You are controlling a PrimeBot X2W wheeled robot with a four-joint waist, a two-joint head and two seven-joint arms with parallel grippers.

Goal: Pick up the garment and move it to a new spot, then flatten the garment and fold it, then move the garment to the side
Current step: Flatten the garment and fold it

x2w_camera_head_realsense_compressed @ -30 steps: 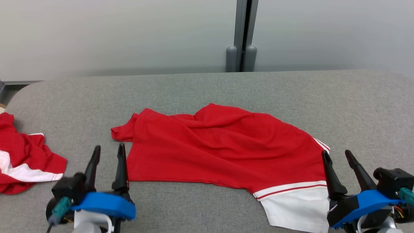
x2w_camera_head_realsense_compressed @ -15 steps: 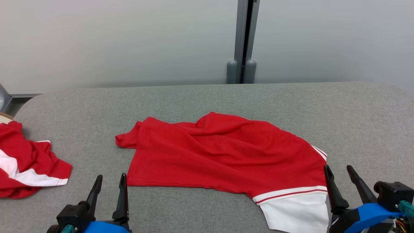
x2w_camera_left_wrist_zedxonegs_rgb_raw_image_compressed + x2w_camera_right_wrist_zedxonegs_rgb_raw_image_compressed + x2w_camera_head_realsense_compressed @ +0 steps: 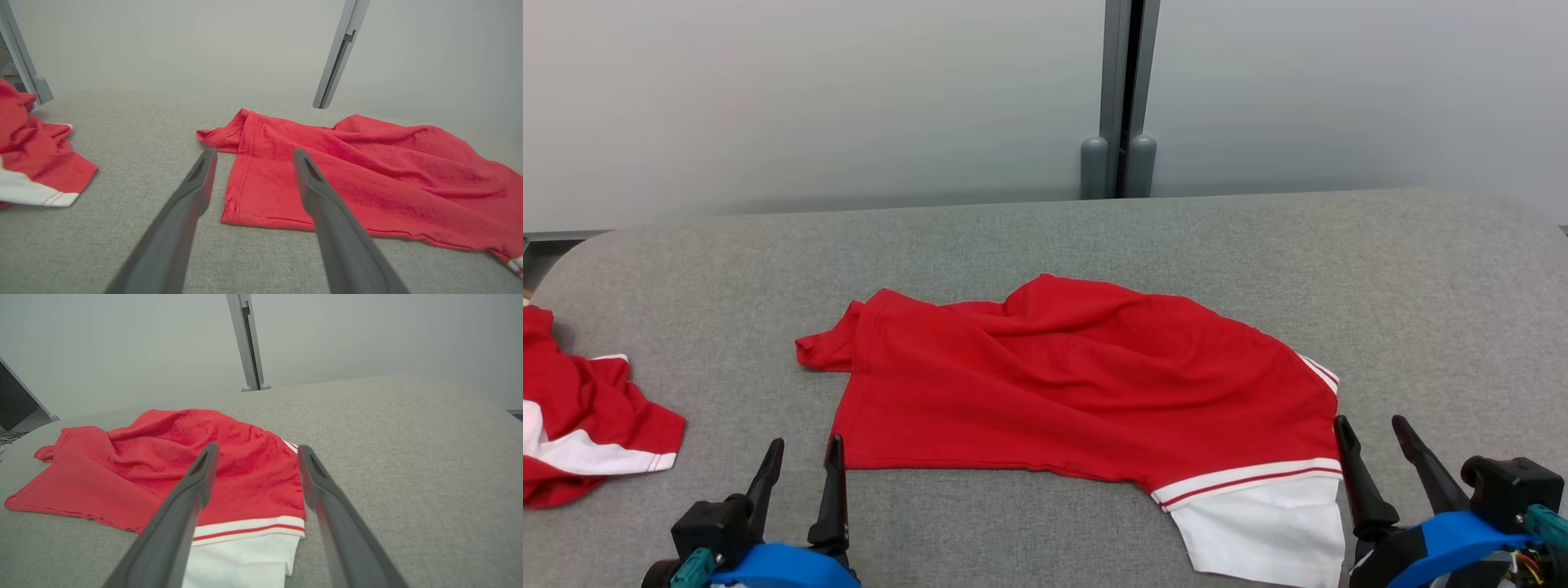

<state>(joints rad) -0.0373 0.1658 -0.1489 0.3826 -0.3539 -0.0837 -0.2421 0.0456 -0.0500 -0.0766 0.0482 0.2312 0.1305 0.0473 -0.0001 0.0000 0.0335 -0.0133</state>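
Observation:
The garment (image 3: 1078, 384) is red with a white, red-striped panel at its near right end. It lies spread but wrinkled on the grey padded table (image 3: 1045, 237). My left gripper (image 3: 806, 443) stands open just short of the garment's near left corner, with nothing between its fingers. In the left wrist view, that gripper (image 3: 254, 152) points at the garment's hemmed left edge (image 3: 245, 171). My right gripper (image 3: 1369, 421) is open beside the garment's right end, next to the white panel. The right wrist view has the right gripper (image 3: 257, 447) above the striped band of the garment (image 3: 163, 457).
A second red and white garment (image 3: 580, 416) lies crumpled at the table's left edge, also visible as the garment (image 3: 32, 155) in the left wrist view. Behind the table is a pale wall with a grey post (image 3: 1119, 98). Bare grey surface extends to the far side and right.
The head camera has shifted. Both grippers have drawn back toward me relative to the garment and sit lower in view. Both stay open, and the garment lies as before.

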